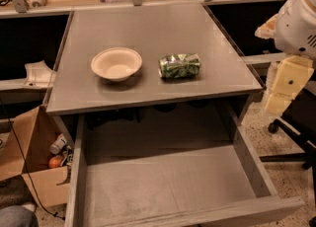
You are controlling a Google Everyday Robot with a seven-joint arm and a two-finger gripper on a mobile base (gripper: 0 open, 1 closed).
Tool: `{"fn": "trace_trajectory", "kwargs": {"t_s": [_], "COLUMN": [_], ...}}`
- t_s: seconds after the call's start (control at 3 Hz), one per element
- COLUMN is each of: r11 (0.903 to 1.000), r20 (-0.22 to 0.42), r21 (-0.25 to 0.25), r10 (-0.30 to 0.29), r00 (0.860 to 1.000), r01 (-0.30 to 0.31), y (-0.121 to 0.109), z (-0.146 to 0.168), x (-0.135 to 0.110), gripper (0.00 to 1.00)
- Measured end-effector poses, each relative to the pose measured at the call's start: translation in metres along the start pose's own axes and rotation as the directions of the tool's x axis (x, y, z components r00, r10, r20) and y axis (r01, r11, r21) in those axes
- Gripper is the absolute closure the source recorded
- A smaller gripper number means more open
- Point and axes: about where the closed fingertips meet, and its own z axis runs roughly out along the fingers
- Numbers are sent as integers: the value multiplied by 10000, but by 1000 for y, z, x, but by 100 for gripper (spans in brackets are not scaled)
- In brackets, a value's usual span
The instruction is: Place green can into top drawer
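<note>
The table carried both loose items. The top drawer stood pulled out below its front edge, its bottom bare. My hand hung off the table's right side, well apart from the can. It was fully open, and it held nothing I could see. The cream bowl sat near the can's left. The green can lay on its side, mid-table. Risks noted: a glancing approach would likely roll the can against the bowl or off the table, and a high release could bounce it.
</note>
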Motion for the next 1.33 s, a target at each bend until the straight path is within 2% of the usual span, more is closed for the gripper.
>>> {"fn": "trace_trajectory", "kwargs": {"t_s": [0.67, 1.0, 1.33], "r11": [9961, 9965, 9963], "r20": [541, 517, 710], "r21": [-413, -342, -210], "r10": [-752, -740, -820], "r00": [9957, 9959, 9941], "r01": [775, 758, 837], "y": [-8, -14, -35], "z": [22, 28, 45], "x": [-41, -42, -59], "gripper": [0, 0, 0]}}
